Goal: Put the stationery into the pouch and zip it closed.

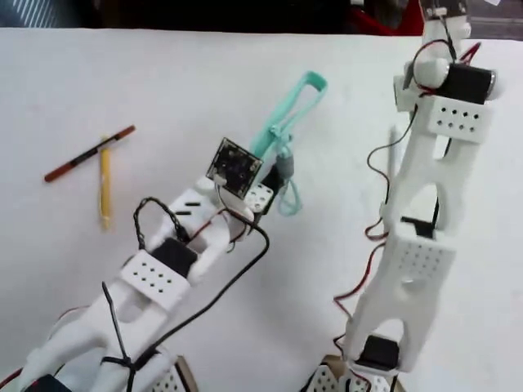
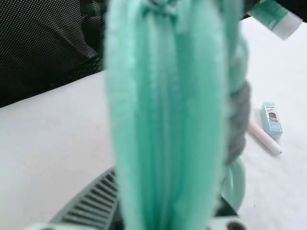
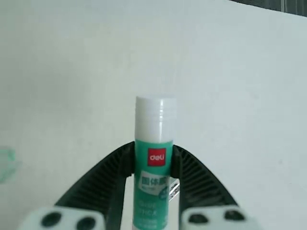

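Note:
My left gripper is shut on the mint-green pouch, holding it up off the white table; the pouch's folds hang right in front of the left wrist camera. My right gripper is shut on a glue stick with a white cap and a green label, held upright over bare table. The glue stick's end also shows beyond the pouch. A red-brown pen and a yellow pencil lie at the table's left. A thin white stick lies beside a small teal item.
The right arm stands along the table's right side, its red and black cables hanging beside it. The table's far edge meets a dark background. Open white surface lies between the pens and the pouch.

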